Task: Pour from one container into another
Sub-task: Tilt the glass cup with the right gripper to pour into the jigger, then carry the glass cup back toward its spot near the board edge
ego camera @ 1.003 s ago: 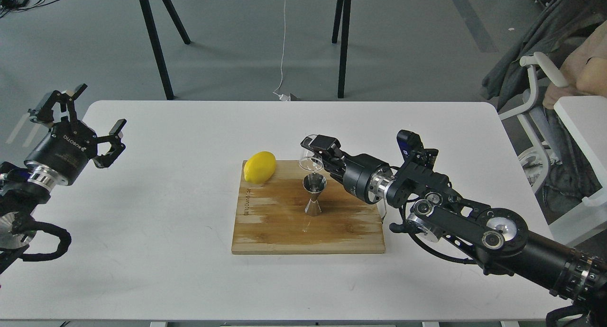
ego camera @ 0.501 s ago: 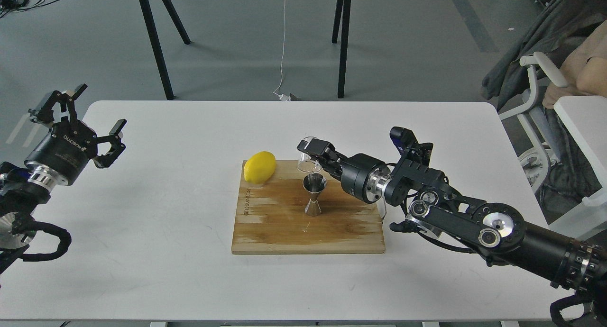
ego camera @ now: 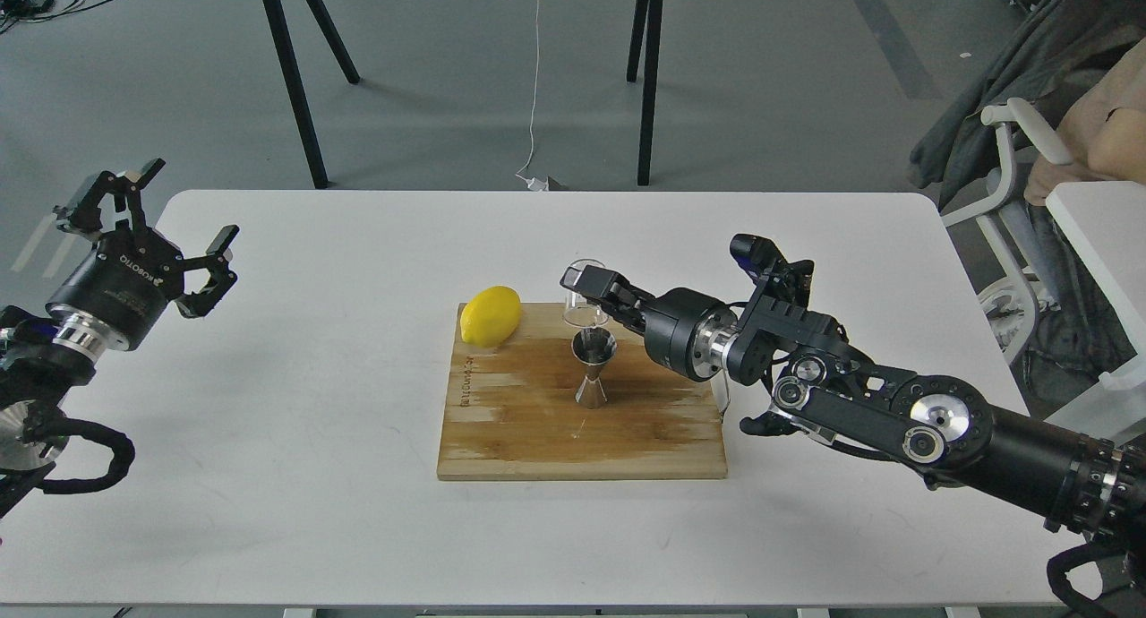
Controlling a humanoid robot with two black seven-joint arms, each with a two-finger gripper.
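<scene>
A steel hourglass jigger stands upright on the wooden cutting board. Right above it my right gripper is shut on the clear glass cup, which is turned mouth-down, its rim just over the jigger's top. My left gripper hangs open over the table's far left edge, holding nothing.
A yellow lemon lies on the board's back left corner, close to the cup. The white table carries the board. Black stand legs rise behind the table; a chair and a person sit at the right.
The right wrist has kept rolling: the cup went from tilted to nearly mouth-down over the jigger, and the arm's elbow shifted slightly left. The left arm stayed still.
</scene>
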